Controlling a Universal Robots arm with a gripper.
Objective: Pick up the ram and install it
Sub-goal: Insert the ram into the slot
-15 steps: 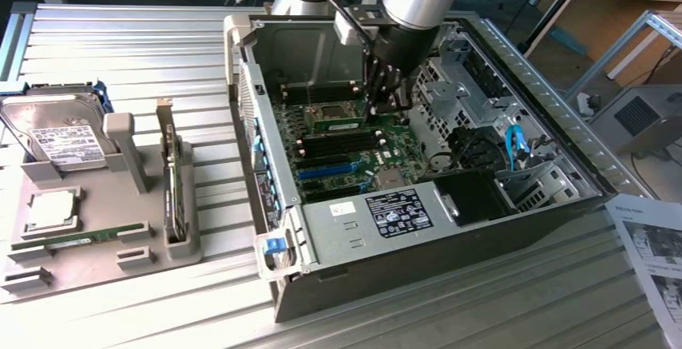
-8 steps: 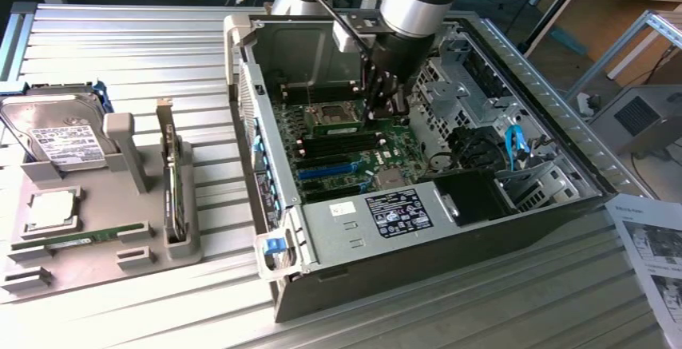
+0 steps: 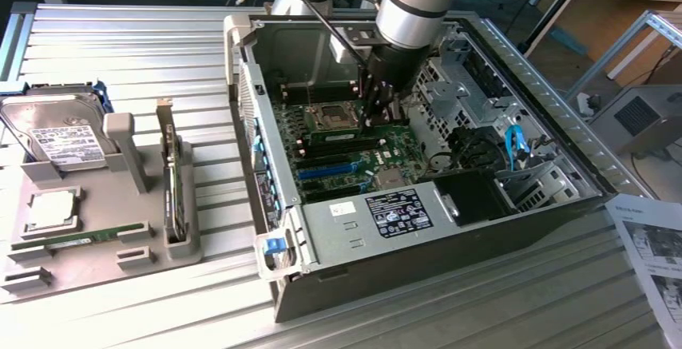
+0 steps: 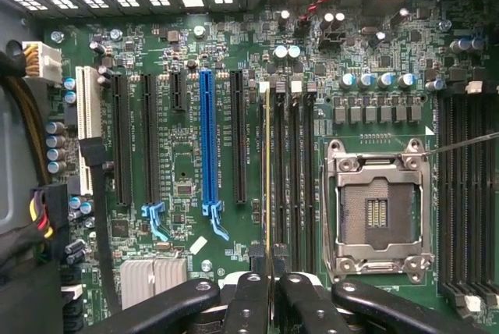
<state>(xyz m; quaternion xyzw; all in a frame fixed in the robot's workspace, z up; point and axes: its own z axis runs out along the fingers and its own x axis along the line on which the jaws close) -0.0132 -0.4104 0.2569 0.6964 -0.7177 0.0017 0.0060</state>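
Inside, one ram stands edge-on, pinched between the closed fingers of the one hand. It runs along the black memory slots beside the empty processor socket. The single arm reaches steeply down into the open computer case. On the exterior view's left, one grey tray carrying one hard drive rests on the ribbed metal counter.
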